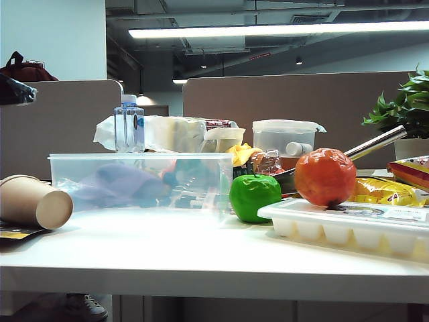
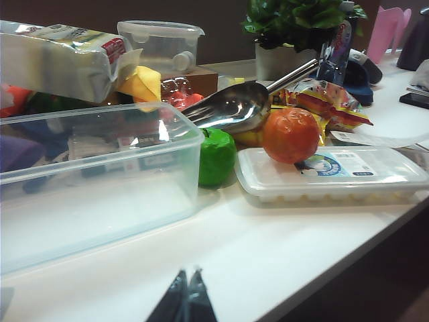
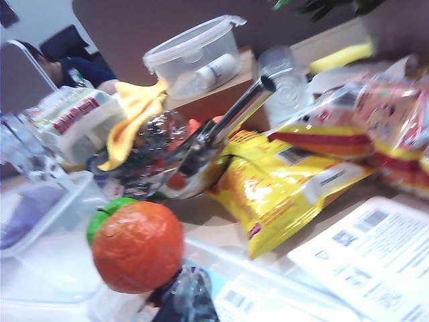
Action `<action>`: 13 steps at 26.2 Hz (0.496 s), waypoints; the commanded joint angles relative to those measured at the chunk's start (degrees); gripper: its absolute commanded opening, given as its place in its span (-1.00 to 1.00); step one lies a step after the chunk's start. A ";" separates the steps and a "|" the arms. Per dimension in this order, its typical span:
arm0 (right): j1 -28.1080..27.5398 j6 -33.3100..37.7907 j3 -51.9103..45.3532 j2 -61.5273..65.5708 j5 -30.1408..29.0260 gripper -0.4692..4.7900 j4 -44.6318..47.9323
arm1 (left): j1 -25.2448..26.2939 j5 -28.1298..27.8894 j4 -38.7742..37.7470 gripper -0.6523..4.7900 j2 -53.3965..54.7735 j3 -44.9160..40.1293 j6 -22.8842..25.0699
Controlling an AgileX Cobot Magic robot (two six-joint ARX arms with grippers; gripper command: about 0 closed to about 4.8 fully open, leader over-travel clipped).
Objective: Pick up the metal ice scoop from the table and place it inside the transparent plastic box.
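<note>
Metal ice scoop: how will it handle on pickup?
The metal ice scoop looks rigid, with polished steel, so probably slippery. Its long handle angles upward over the snack bags, so a handle grasp may tip bowl-down. Its rounded bowl could rock.

Steel scoop (image 2: 231,106) tilted (handle up) beside empty clear box (image 2: 100,194).

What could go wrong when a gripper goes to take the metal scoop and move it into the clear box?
1. The metal ice scoop lies behind the green apple and the orange fruit on the ice tray; reaching in may knock them.
2. Its handle leans up over the snack bags, so it could slip.
3. The left gripper and right gripper look shut.
</note>
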 commanded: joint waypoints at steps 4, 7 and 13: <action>-0.02 5.05 0.00 0.00 -0.31 -0.84 1.33 | -0.02 0.13 0.66 -0.78 0.09 0.13 0.02; -0.02 5.05 0.00 0.00 -0.31 -0.84 1.36 | -0.02 0.13 0.59 -0.78 0.13 0.24 0.02; -0.02 5.11 0.00 0.00 -2.49 -0.84 1.22 | -0.02 0.13 0.39 -0.78 2.34 0.39 0.02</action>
